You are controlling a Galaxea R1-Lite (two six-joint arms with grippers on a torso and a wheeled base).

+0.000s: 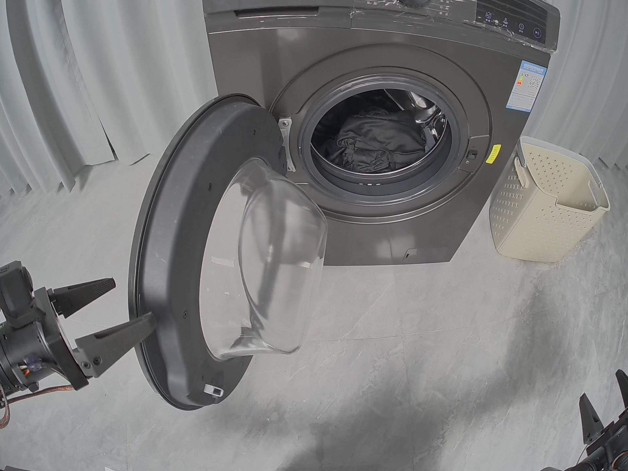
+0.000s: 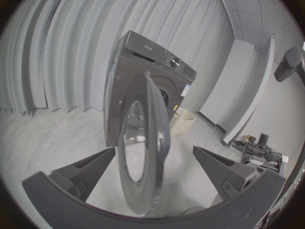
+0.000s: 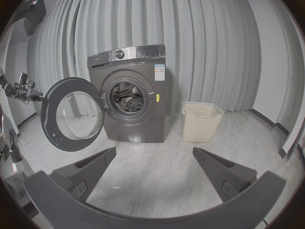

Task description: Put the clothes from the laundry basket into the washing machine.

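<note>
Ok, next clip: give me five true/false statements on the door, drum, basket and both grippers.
1. The door is shut. False: it stands wide open.
2. Dark clothes lie in the drum. True.
3. The basket stands on the hinge side of the washer. False: it stands on the floor on the side away from the hinge, to the robot's right.
4. The left gripper is open, close by the door's rim. True.
5. The right gripper holds a garment. False: it is open and empty.
</note>
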